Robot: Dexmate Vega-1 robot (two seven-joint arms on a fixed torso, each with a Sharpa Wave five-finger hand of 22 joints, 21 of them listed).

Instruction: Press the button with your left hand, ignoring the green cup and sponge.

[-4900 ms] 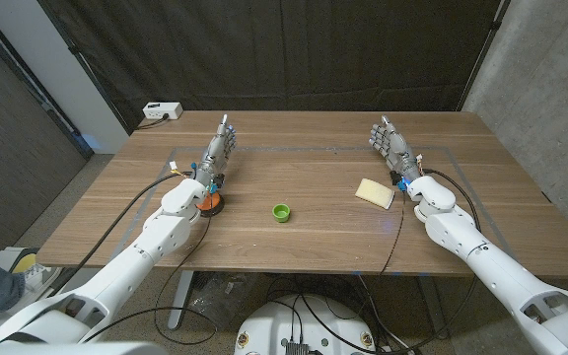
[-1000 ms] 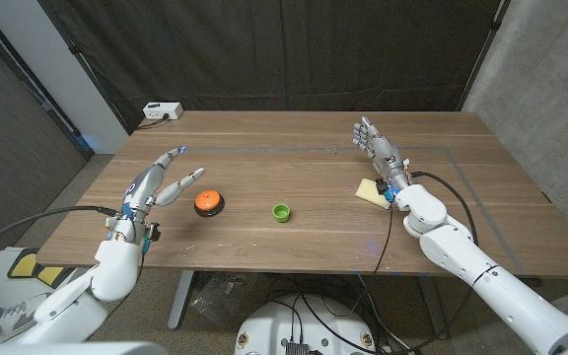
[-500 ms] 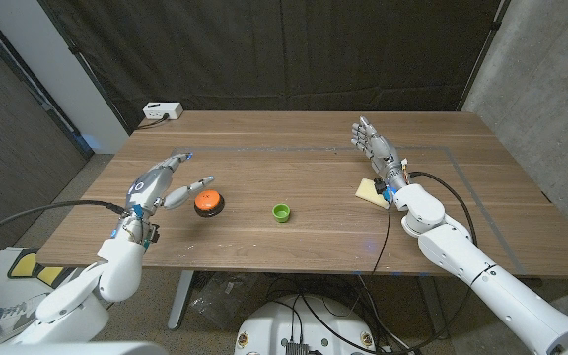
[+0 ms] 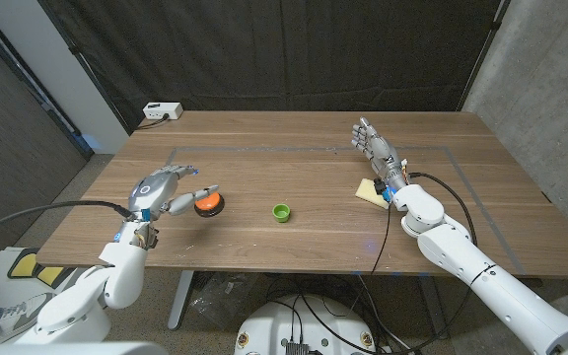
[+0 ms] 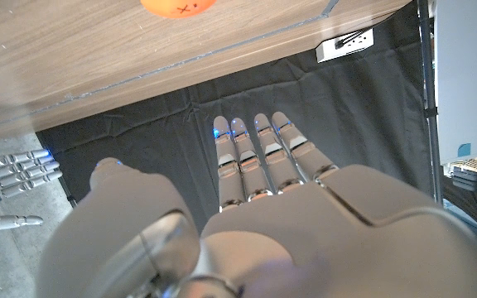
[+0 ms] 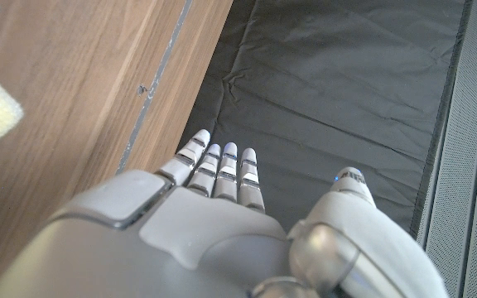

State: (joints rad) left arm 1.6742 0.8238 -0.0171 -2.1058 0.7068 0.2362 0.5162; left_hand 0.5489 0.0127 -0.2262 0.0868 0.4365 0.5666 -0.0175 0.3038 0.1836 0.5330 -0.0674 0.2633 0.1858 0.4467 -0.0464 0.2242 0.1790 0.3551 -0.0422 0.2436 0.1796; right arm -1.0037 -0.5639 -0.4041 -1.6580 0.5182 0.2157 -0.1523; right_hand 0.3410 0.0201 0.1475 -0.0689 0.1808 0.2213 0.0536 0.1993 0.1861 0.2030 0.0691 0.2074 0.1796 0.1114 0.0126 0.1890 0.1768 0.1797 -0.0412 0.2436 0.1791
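Head view, wooden table [image 4: 294, 237], black curtain [image 4: 294, 49] behind, both hands' fingers apart, empty.

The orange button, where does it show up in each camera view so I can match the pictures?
Head view: button on the table's left part, just beside the left hand, left of the green cup.
Left wrist view: button cut off at the picture's top edge, on the wood.
Right wrist view: not in it.
Shared landmark: the white box at the table's far left corner, also in the left wrist view.
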